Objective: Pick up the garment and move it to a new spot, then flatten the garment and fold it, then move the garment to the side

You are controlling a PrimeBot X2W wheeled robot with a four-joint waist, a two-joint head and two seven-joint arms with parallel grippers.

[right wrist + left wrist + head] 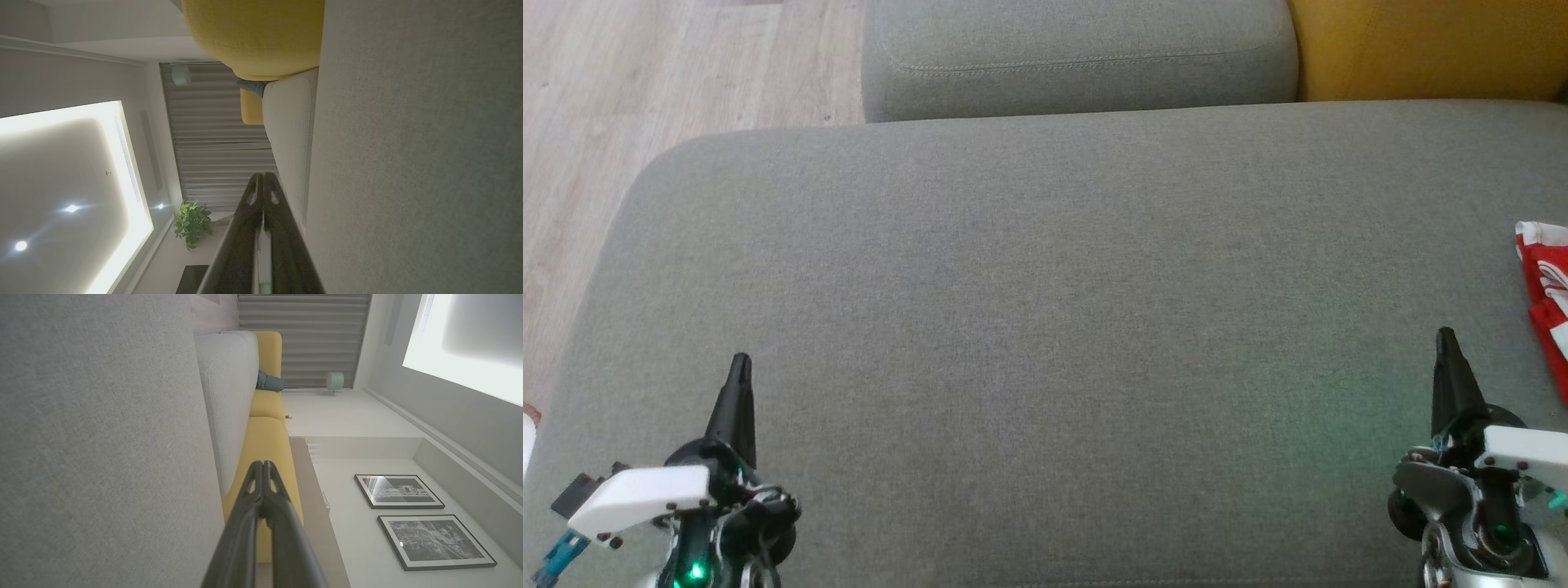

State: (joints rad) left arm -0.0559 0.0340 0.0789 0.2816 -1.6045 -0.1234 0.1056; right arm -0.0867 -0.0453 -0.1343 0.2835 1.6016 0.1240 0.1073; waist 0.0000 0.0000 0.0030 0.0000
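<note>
A red cloth with white-and-red striped edging [1547, 286] lies on the grey cushion [1045, 286] at the far right, mostly cut off by the head view's edge. No lettering shows on it, so I cannot tell whether it is the garment. My right gripper [1445, 339] hovers low at the right, shut and empty, a short way left of that cloth. My left gripper [740, 366] is at the lower left, also shut and empty. In the left wrist view my left gripper [263, 465] has its fingers pressed together, and so does my right gripper [261, 177] in the right wrist view.
A second grey cushion [1078, 49] sits behind the first, with a yellow one [1421, 41] to its right. Wooden floor [645, 82] lies past the cushion's rounded left edge. The wide middle of the cushion is bare fabric.
</note>
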